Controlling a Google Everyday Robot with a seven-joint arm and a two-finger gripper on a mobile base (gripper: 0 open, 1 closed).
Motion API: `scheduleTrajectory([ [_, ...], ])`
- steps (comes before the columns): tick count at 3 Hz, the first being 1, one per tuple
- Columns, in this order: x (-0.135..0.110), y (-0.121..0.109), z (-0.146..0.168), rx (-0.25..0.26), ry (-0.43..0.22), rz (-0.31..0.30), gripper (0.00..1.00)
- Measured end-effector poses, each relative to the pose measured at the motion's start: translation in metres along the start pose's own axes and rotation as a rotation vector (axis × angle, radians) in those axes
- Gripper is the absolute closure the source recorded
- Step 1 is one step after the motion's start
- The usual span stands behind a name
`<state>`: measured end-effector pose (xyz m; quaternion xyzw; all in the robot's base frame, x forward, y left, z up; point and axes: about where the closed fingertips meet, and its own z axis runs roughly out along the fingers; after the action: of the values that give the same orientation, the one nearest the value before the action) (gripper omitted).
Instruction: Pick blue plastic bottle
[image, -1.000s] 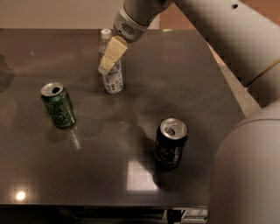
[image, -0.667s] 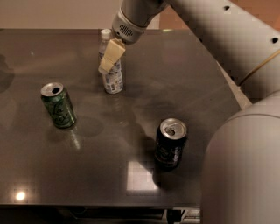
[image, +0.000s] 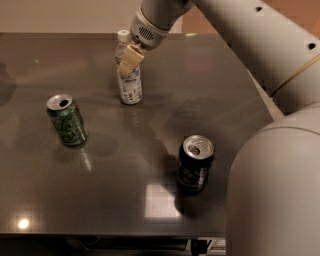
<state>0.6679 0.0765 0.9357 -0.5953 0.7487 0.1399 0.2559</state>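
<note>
since we cannot tell if the gripper (image: 128, 65) clasps the bottle (image: 131, 91) by the far table (image: 215, 100) edge, we squeeze, then lift straight.

Dark glossy table (image: 225, 100) carries three things, all upright and well apart: blue plastic bottle (image: 131, 91) at far centre, green can (image: 66, 121) on the left, dark can (image: 195, 164) toward the near edge on the right. Both cans have open tops, and ceiling lights reflect off the table near its front edge. My gripper (image: 128, 66) sits at the bottle's upper part, over the far half of the table.
</note>
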Motion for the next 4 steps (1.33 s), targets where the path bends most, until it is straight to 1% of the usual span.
scheduleTrajectory([
  [1,-0.001,0.003,-0.02,-0.009,-0.02,-0.024,0.88],
  [2,-0.003,0.006,-0.046,-0.015,-0.036,-0.068,1.0],
  [3,-0.011,0.014,-0.086,-0.013,-0.05,-0.156,1.0],
  [4,-0.018,0.019,-0.117,-0.011,-0.057,-0.237,1.0],
])
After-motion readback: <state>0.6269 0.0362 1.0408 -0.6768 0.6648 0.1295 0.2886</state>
